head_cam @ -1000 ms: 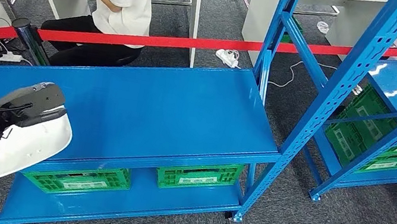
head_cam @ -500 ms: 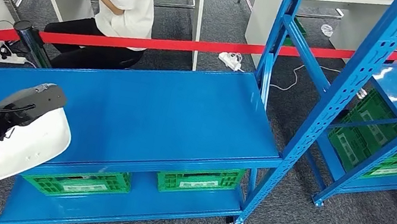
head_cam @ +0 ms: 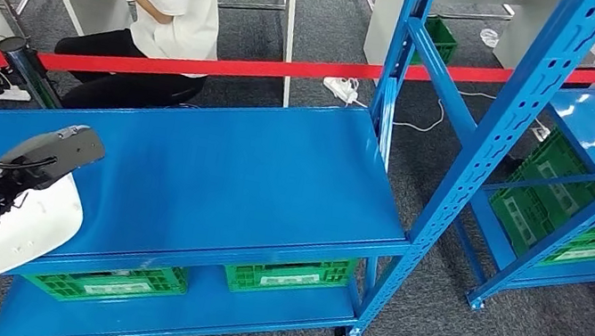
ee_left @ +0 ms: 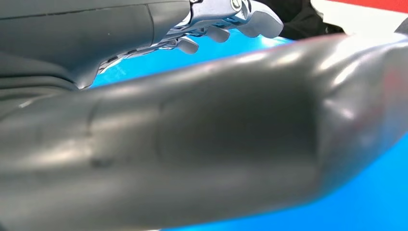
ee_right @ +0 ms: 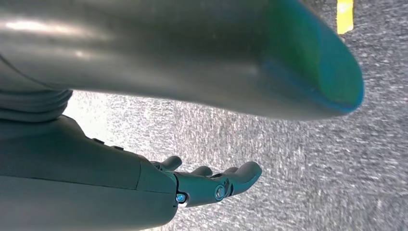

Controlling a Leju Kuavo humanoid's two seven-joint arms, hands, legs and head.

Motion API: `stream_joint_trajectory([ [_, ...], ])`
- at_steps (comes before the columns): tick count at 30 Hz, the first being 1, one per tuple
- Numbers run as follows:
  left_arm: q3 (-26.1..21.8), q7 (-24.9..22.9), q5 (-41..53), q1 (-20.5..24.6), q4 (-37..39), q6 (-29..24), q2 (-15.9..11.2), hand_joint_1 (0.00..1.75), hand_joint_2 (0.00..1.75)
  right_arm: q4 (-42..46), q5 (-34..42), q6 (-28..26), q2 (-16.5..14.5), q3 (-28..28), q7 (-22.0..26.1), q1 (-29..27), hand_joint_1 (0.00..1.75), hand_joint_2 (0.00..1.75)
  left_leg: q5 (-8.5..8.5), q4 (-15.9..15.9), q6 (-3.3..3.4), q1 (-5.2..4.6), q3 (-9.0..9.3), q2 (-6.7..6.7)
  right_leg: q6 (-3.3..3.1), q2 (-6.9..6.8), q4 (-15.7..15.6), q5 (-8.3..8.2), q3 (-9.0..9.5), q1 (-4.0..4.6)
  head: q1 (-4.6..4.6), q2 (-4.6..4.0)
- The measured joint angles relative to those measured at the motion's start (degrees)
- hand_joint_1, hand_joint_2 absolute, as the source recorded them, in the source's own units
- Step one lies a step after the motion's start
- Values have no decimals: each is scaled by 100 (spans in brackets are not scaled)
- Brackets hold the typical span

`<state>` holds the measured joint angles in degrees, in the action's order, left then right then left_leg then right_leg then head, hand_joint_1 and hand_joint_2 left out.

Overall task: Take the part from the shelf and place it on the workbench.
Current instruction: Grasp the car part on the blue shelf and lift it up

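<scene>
Left hand (head_cam: 52, 154), grey-covered, gripping the smooth white moulded shell part (head_cam: 17, 236) by its upper rim, carried just before the near left edge of the blue metal desk (head_cam: 212, 173); in the left wrist view the large glossy curved surface (ee_left: 216, 144) is the hand's own thumb seen close, dark in colour. Right hand (ee_right: 211, 185) hanging over grey carpet floor (ee_right: 288, 159), fingers loosely spread and holding nothing. Judged handling: the part appears thin-walled, rigid and light, hence easily swung by one hand; its glossy curved skin looks slippery, so a grasp wrapped over the rim, as shown, seems safer than pressure on the domed face; a hard set-down could scuff or crack it. Green plastic crates (head_cam: 286, 273) sit on the lower blue shelf; a red barrier tape (head_cam: 292, 68) crosses behind; a seated person (head_cam: 156, 10) in a white shirt beyond it.
</scene>
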<state>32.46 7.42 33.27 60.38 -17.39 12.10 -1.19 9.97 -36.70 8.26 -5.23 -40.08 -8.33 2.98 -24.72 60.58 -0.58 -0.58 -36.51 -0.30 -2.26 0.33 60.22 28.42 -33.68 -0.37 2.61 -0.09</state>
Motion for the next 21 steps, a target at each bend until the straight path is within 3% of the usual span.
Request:
stream_joint_trajectory([
  [4, 0, -30, -11, -1, 3, -25, -13, 0, 0, -1, -7, -2, 0, -1, 1, 1, 0, 0, 23, -215, -88, -15, 116, -9, 20, -3, -9, 15, 6, 9, 1, 0],
  [6, 0, -48, -17, -5, 4, -72, -32, 0, 0, -2, -20, -2, -6, -1, 1, 0, 0, 0, 14, -213, -69, -21, 115, -19, 32, -8, -33, 11, 21, 3, 2, 0],
  [7, 0, -55, -21, -8, 4, -100, -38, 0, 44, -2, -26, -3, -8, -1, 1, 2, 0, 0, 12, -213, -62, -21, 115, -23, 40, -10, -44, 9, 29, 3, 2, 0],
  [10, 0, -97, -44, -19, 4, -216, -60, 0, 44, -1, -33, -14, -8, -1, -1, 9, 0, 0, 8, -213, -39, -21, 115, -25, 64, -11, -67, -2, 40, 4, 2, 0],
  [11, 0, -125, -50, -20, 4, -265, -67, 0, 0, -1, -34, -17, -8, -1, -1, 8, 0, 0, 7, -212, -35, -21, 115, -24, 70, -11, -71, -5, 41, 3, 3, 0],
  [21, 1, -255, -8, -20, 5, -405, -81, 0, 0, -1, -39, -19, -8, -1, 3, 6, 0, 0, 8, -211, -28, -21, 114, -24, 82, -10, -77, -12, 42, 2, 2, 0],
])
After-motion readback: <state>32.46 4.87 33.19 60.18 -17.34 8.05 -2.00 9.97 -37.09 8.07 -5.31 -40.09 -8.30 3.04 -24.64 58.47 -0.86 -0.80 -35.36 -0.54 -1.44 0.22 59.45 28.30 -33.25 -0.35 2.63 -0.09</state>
